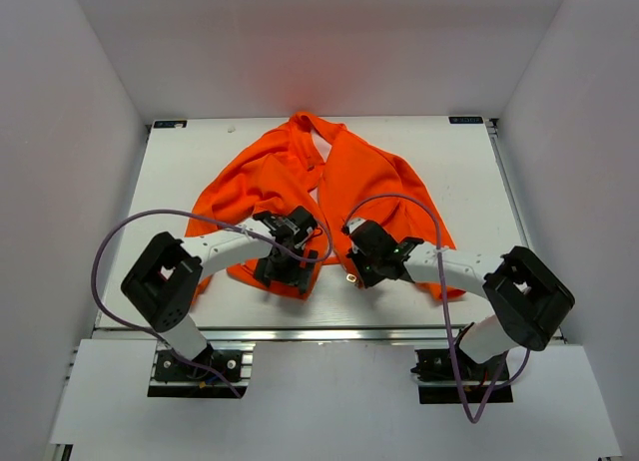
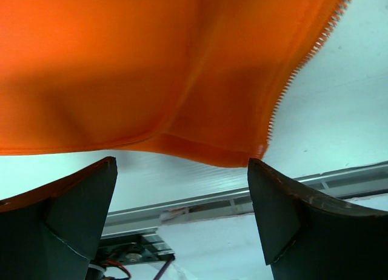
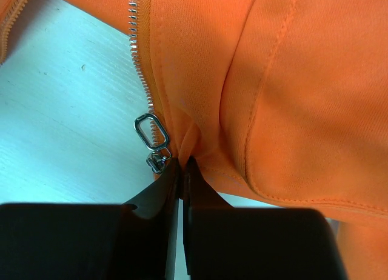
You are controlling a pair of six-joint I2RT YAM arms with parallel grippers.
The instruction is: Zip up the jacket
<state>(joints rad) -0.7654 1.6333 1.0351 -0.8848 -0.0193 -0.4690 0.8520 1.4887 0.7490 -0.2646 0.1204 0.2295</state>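
Note:
The bright orange jacket (image 1: 290, 177) lies spread on the white table with its front apart. My right gripper (image 3: 182, 162) is shut on a pinched fold of the jacket (image 3: 273, 80) at the bottom hem. Just left of its tips sit the metal zipper slider (image 3: 156, 163) and its pull ring (image 3: 147, 130). In the top view the right gripper (image 1: 357, 267) is at the right panel's lower corner. My left gripper (image 2: 182, 162) stands wide open just above the left panel's hem (image 2: 200, 150), with nothing between its fingers. A row of zipper teeth (image 2: 291, 80) runs up that panel's edge.
The table's (image 1: 459, 172) near edge carries an aluminium rail (image 1: 329, 331) close behind both grippers. White walls enclose the table on three sides. Purple cables (image 1: 105, 256) loop beside each arm.

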